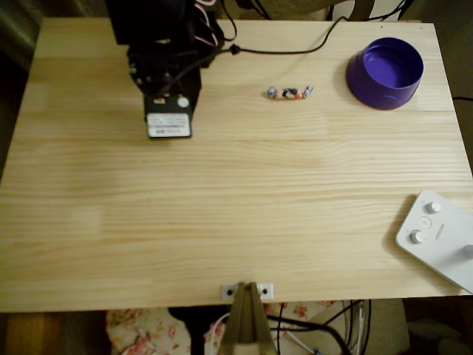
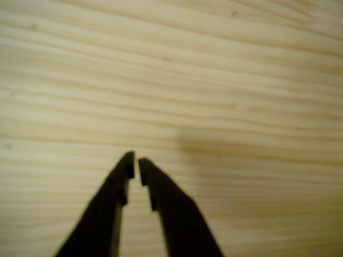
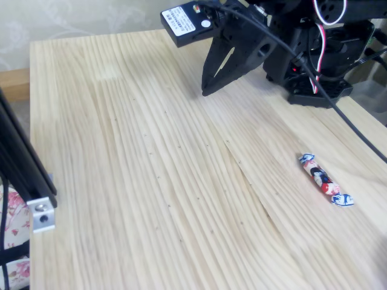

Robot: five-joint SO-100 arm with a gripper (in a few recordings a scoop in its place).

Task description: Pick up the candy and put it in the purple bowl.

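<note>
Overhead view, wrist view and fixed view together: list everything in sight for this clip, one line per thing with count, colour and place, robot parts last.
candy: one, multicoloured wrapper with twisted ends, lying on the table between the arm and the bowl in the overhead view; also at the right of the fixed view.
purple bowl: one, glossy purple, upright near the table's upper right corner in the overhead view, nothing visible inside.
white device: one, white with round knobs, at the table's lower right edge in the overhead view.
table: one, pale wood.
cables: dark, trailing from the arm past the table's top edge.
arm: one, black, upper left in the overhead view.
claw: one, black, tips nearly together, holding nothing, above bare wood away from the candy.
</note>
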